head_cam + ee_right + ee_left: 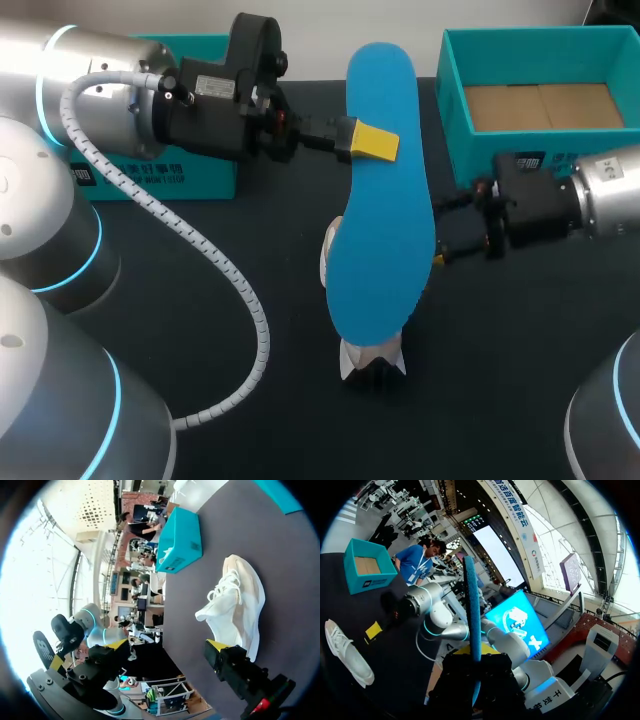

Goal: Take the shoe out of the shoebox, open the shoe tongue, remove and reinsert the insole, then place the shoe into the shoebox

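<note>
While left hand (366,140) pinches insole (385,200) over shoe (372,358), insole's long axis runs near-far, seemingly matching shoe lying on worktop (480,385) below; right hand (447,228), spread open, sits just right of shoe.

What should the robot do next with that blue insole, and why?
Probably tilt the insole down toward the shoe's opening. The left hand grips the insole raised above the table, already out of the shoe. The shoe lies on the table below, and the open right hand sits beside it, seemingly placed to steady it.
</note>
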You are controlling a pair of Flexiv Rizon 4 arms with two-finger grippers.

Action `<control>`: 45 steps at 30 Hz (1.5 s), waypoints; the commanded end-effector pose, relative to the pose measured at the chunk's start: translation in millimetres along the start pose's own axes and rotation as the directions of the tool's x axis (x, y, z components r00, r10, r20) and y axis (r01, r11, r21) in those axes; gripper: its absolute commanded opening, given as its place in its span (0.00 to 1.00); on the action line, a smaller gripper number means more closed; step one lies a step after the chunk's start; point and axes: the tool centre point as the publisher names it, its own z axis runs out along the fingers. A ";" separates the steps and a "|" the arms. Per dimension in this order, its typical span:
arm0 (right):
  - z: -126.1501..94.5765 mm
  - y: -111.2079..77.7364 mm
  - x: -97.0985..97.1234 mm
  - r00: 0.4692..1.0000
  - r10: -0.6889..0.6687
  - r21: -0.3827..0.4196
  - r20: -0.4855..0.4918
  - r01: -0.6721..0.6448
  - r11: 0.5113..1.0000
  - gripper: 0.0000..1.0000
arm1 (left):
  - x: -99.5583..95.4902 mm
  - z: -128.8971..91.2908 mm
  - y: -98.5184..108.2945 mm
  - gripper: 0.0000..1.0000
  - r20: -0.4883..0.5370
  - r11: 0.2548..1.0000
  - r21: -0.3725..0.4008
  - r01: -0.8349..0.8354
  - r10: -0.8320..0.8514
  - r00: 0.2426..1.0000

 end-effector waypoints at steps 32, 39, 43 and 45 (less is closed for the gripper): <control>3.3 1.6 0.2 0.999 0.021 -0.011 -0.025 -0.022 1.000 1.00 | -49.0 -50.8 4.9 0.00 0.152 0.564 -0.122 -0.817 0.824 0.546; 3.3 1.6 0.2 0.999 0.021 -0.011 -0.025 -0.022 1.000 1.00 | -78.1 -68.6 4.5 0.00 0.198 0.104 -0.207 -0.973 0.978 0.063; 3.3 1.6 0.2 0.999 0.021 -0.011 -0.025 -0.022 1.000 1.00 | -92.5 -70.1 -4.2 0.00 0.251 -0.006 -0.209 -0.978 0.966 -0.059; 3.3 1.6 0.2 0.999 0.021 -0.011 -0.025 -0.022 1.000 1.00 | -94.9 -70.3 -5.1 0.00 0.253 0.023 -0.221 -0.975 0.967 -0.034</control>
